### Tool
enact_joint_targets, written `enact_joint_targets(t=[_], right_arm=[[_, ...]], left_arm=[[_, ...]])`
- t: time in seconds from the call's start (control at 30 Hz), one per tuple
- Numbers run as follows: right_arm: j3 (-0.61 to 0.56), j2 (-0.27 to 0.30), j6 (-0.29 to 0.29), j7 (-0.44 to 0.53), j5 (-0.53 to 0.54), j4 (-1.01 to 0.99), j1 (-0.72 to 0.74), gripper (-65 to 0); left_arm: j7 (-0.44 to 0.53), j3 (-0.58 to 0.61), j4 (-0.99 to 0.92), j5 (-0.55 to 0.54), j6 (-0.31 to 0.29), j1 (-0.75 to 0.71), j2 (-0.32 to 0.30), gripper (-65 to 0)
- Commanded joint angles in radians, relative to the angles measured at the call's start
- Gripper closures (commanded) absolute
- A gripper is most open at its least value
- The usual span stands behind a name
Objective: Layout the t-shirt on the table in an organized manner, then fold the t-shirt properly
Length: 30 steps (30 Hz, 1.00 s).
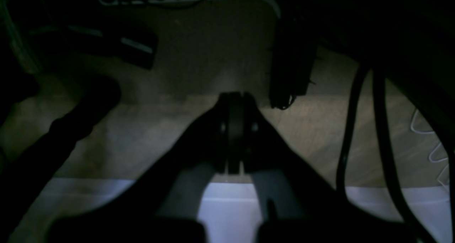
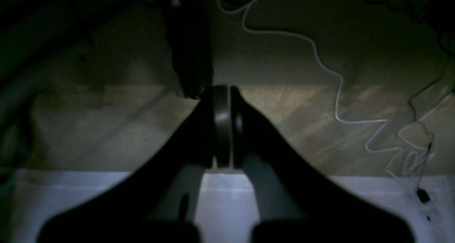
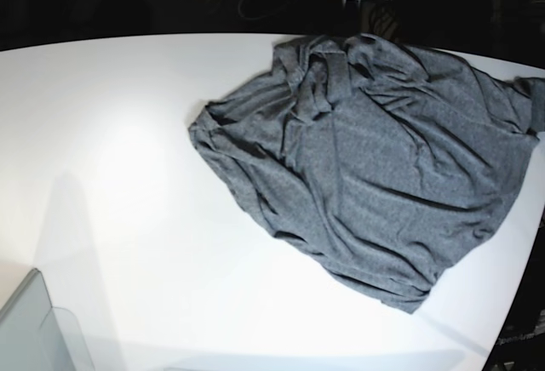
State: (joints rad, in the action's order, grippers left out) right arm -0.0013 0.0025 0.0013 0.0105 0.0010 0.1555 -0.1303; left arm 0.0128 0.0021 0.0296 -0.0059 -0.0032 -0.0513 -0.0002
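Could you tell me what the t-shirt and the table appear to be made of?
The t-shirt looks like a soft knit, probably cotton jersey: matte, mottled heather grey, falling in loose wrinkles and bunched folds. The table seems a hard, smooth white surface, perhaps laminate or painted board; its glossy sheen suggests this, though the exact material is unclear.

The t-shirt (image 3: 375, 167) is showing as soft, matt heather-grey knit cloth, creased all over. The table (image 3: 119, 175) is looking smooth, glossy and white. Both grippers' fingers (image 1: 233, 129) (image 2: 222, 125) are appearing as dark, faintly shiny plastic.
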Motion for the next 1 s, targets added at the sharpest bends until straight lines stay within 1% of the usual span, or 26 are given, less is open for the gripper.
enact_joint_targets(t=[0.0, 0.07, 0.13, 0.23, 0.3, 0.37, 0.47, 0.57, 0.63, 0.77, 0.97], right_arm=[[-0.003, 0.011, 0.004, 0.009, 0.001, 0.045, -0.039, 0.0], [-0.004, 0.012, 0.004, 0.007, 0.001, 0.151, -0.105, 0.0], [-0.004, 0.029, 0.004, -0.002, 0.001, 0.267, -0.167, 0.0], [-0.004, 0.04, 0.004, -0.013, 0.001, 0.436, -0.265, 0.0], [0.001, 0.049, 0.006, -0.008, 0.001, 0.559, -0.345, 0.0], [0.002, 0.067, 0.006, -0.008, 0.004, 0.698, -0.423, 0.0], [0.004, 0.077, 0.006, -0.013, 0.004, 0.895, -0.527, 0.0], [0.045, 0.092, 0.006, -0.013, 0.004, 1.108, -0.636, 0.0], [0.073, 0.092, 0.006, -0.013, 0.004, 1.245, -0.701, 0.0], [0.097, 0.093, 0.006, -0.013, 0.004, 1.476, -0.793, 0.0], [0.133, 0.093, 0.006, -0.013, 0.004, 1.763, -0.879, 0.0]], left_arm=[[0.011, 0.0, 0.034, -0.001, 0.001, -0.043, -0.002, -0.2], [0.026, -0.001, 0.131, -0.001, 0.001, -0.12, -0.017, -0.2], [0.029, -0.001, 0.249, -0.001, 0.001, -0.198, -0.034, -0.2], [0.028, -0.001, 0.421, -0.001, 0.001, -0.302, -0.047, -0.2], [0.029, -0.003, 0.525, -0.003, 0.001, -0.37, -0.08, -0.2], [0.029, -0.003, 0.637, -0.003, 0.001, -0.436, -0.102, -0.2], [0.031, -0.003, 0.795, -0.003, 0.001, -0.523, -0.133, -0.2], [0.031, -0.003, 0.981, -0.003, 0.001, -0.62, -0.154, -0.2], [0.031, -0.003, 1.105, -0.003, 0.001, -0.686, -0.169, -0.2], [0.028, -0.004, 1.312, -0.003, 0.004, -0.786, -0.175, -0.2], [0.028, -0.004, 1.559, -0.003, 0.001, -0.895, -0.175, -0.2]])
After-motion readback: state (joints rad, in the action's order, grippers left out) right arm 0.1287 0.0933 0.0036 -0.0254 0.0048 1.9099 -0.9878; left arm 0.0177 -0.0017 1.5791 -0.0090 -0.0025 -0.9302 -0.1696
